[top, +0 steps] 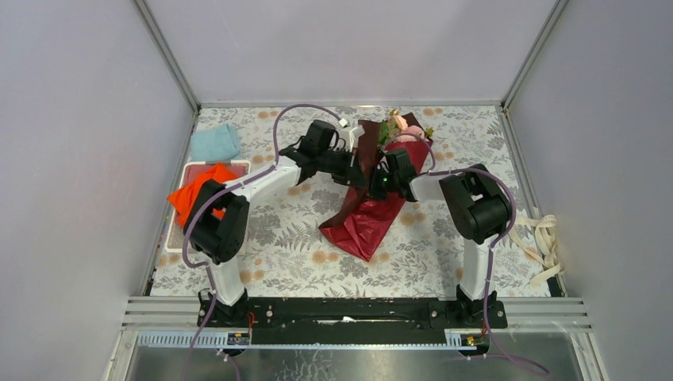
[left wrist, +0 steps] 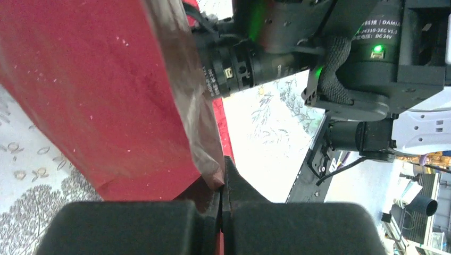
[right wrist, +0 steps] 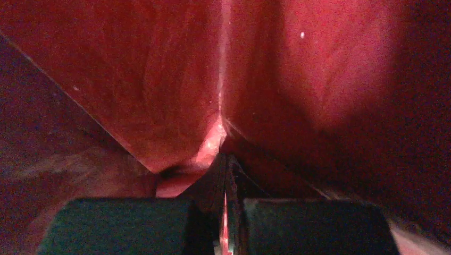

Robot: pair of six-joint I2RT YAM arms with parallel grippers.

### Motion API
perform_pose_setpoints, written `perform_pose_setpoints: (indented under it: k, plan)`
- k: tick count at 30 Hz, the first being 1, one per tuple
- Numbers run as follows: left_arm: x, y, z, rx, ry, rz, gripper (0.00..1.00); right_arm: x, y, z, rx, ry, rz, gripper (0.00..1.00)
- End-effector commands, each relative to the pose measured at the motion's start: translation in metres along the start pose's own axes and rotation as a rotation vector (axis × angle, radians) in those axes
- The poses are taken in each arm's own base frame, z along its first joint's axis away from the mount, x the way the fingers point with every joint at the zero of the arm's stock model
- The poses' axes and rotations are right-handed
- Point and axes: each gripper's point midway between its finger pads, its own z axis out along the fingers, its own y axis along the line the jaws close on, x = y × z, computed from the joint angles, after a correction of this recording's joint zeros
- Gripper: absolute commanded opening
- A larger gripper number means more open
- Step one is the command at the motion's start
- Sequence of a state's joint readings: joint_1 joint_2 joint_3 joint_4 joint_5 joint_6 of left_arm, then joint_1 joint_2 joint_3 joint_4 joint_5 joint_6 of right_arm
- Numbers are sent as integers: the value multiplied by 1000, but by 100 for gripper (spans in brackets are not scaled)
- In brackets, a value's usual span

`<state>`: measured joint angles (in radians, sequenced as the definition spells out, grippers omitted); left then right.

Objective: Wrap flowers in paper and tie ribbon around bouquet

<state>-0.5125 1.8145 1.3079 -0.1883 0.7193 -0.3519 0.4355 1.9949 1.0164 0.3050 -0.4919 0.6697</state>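
**Top view:** The paper point(top: 367, 218) is laid mid-table on the floral tablecloth point(top: 286, 238). It runs from a loose near-left end towards the far side and is partly folded over lengthways. The flowers point(top: 394, 125) are seen at its far end, with pink blooms and leaves poking past the paper's edge. The stems are hidden under the sheet. The left arm point(top: 262, 178) is reached in from the left and the right arm point(top: 476, 208) from the right. Both wrists are brought close together over the paper's middle. The fingertips are covered there, so jaw state cannot be told from this view. The ribbon point(top: 541, 238) is heaped loosely at the table's right edge, well apart from paper and arms. An orange cloth point(top: 198, 194) is sat in a white tray point(top: 232, 163) at the left edge, with a light blue cloth point(top: 216, 143) just beyond it.

**Left wrist:** The left gripper point(left wrist: 223, 183) is seen with jaws closed, pads pressed together. A lower edge of the paper is pinched at the tips, and a red sliver is visible between the pads. The sheet is raised on the left of frame, with tablecloth visible under it. The right arm's black wrist housing, green light lit, is seen just beyond the paper.

**Right wrist:** The right gripper point(right wrist: 225, 164) is seen with jaws closed and a thin red strip of paper clamped between them. The frame is filled with dim red paper, with a crease running up from the tips.
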Motion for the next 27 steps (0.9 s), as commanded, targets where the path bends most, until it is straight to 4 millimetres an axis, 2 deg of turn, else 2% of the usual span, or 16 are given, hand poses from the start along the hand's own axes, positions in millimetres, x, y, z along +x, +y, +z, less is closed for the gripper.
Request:
perform_pose_setpoints:
  k: [1, 7, 13, 16, 18, 20, 22, 23, 25, 27]
  plan:
    - [-11, 13, 19, -13, -10, 31, 0, -6, 1, 1, -18, -30, 69, 2]
    - [3, 47, 42, -67, 17, -17, 0, -36, 32, -21, -108, -155, 120, 6]
    - [20, 67, 62, -109, 61, -1, 0, -56, 36, -47, -60, -260, 128, 7]
    - [29, 75, 68, -131, 88, -12, 0, -65, 27, -70, -17, -310, 124, 10]
    - [34, 79, 69, -145, 100, -20, 0, -69, 11, -91, 37, -339, 116, 14]
    - [37, 82, 69, -152, 106, -24, 0, -70, -14, -114, 114, -356, 111, 21]
    - [36, 81, 69, -149, 105, -25, 0, -63, -49, -134, 225, -361, 121, 37]
    - [36, 79, 69, -146, 106, -26, 0, -60, -65, -142, 265, -358, 125, 49]
    - [33, 75, 69, -141, 100, -21, 0, -51, -89, -150, 315, -305, 135, 59]
    - [31, 72, 68, -139, 95, -18, 0, -45, -103, -147, 326, -253, 137, 63]
